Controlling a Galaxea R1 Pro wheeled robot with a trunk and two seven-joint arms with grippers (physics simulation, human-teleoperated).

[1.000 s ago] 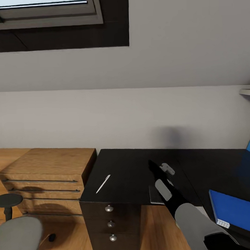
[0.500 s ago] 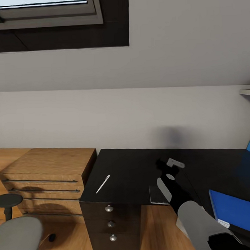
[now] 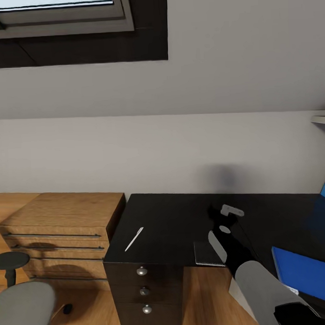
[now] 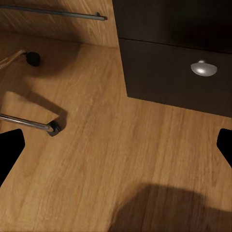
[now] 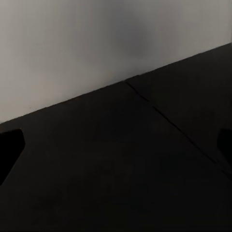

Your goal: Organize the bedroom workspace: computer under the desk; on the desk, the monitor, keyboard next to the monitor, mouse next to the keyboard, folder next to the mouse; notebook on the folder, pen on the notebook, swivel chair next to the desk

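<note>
Black desk [image 3: 169,218], white pen [image 3: 134,239], blue folder [image 3: 307,272]

A home bedroom workspace: black desk [image 3: 174,218] with drawers, wooden drawer chest [image 3: 62,231] (sloped ceiling, skylight [image 3: 59,16]), wood floor [image 4: 116,159].

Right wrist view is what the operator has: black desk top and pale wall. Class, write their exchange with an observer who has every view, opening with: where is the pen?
Observer: The pen lies on the desk's left end, above the drawers.
Operator: And the notebook?
Observer: The notebook sits at the desk's front edge, beside the right arm.
Operator: The folder?
Observer: The folder lies on the desk, to the right of that arm.
</note>
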